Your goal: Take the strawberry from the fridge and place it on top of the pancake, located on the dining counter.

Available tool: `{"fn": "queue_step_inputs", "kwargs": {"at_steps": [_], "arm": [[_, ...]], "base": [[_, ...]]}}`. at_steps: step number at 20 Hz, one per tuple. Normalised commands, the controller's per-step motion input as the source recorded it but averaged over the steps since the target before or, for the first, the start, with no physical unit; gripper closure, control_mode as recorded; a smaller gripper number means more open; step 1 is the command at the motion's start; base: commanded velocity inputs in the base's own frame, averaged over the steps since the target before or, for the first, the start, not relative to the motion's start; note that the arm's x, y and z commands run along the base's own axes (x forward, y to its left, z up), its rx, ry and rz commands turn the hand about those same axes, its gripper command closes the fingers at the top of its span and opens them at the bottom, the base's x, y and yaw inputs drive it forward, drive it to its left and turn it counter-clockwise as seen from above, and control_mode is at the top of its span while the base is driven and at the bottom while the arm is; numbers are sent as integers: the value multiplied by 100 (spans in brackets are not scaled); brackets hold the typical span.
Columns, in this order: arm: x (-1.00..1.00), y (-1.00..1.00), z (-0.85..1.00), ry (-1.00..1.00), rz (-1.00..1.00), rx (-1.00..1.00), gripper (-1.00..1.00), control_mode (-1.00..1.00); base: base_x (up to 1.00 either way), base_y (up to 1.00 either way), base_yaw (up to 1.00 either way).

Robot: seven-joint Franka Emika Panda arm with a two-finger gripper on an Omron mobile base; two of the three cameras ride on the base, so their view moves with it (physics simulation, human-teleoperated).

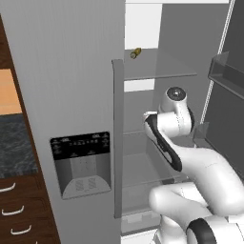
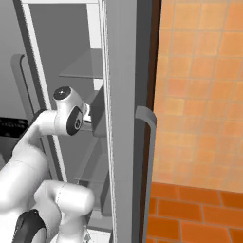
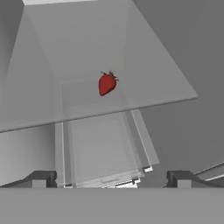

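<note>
Left base view: the fridge [image 1: 71,95] has one door open, and the arm reaches in toward its clear shelves; a small yellowish item [image 1: 136,53] lies at the upper shelf's back left corner.

Right base view: the wrist is inside, behind the open door's edge.

Hand view: the strawberry [image 3: 107,83] sits mid-shelf, toward the front. The tool [image 3: 112,178] is spread wide, holding nothing. Best to advance centred, straddling the fruit before closing.

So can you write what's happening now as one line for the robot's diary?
stage: reaching into fridge | strawberry: on clear shelf, untouched | fingers: apart, short of it | door: open
</note>
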Motion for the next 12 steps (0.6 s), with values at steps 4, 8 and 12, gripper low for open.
{"fn": "queue_step_inputs", "kwargs": {"at_steps": [4, 8, 12], "arm": [[43, -8, -13, 0, -8, 0, -100, -100], [44, -23, -20, 0, -2, 0, -100, -100], [33, -15, -20, 0, 0, 0, -100, -100]], "base": [[0, 0, 0], [0, 0, 0], [0, 0, 0]]}}
